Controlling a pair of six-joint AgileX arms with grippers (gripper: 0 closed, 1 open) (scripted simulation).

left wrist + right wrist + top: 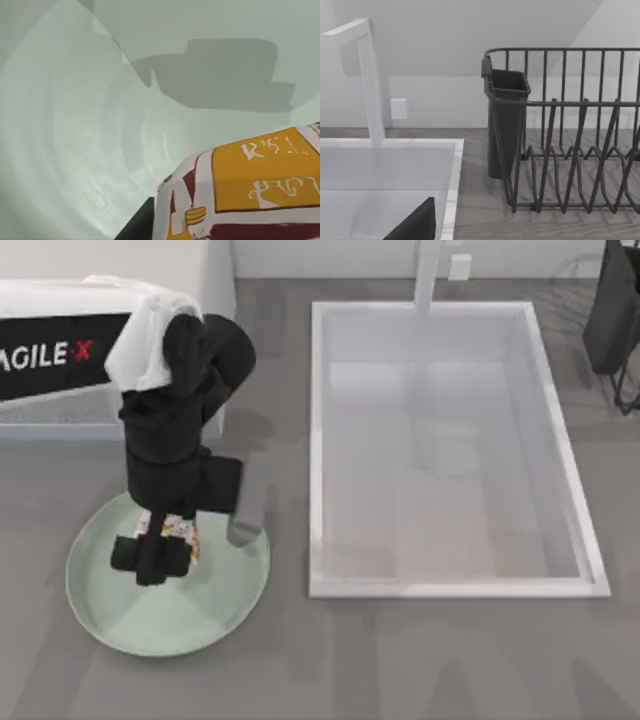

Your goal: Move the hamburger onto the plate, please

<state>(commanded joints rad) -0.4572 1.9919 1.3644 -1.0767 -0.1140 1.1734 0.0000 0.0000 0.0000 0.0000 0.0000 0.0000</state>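
**Hamburger held over the plate, mostly hidden by the arm**

The left gripper [152,558] is clamped on the hamburger [170,530] above the pale green plate [120,625] at the table's left; from above only a speckled sliver of it peeks past the black arm. The left wrist view shows the wrapped hamburger [250,190] cut off at the edge, the plate [75,150] beneath. A white sink [320,440] lies right of the plate. The right arm is parked at the far right by a dish rack [570,150]; whether its fingers are apart cannot be told.
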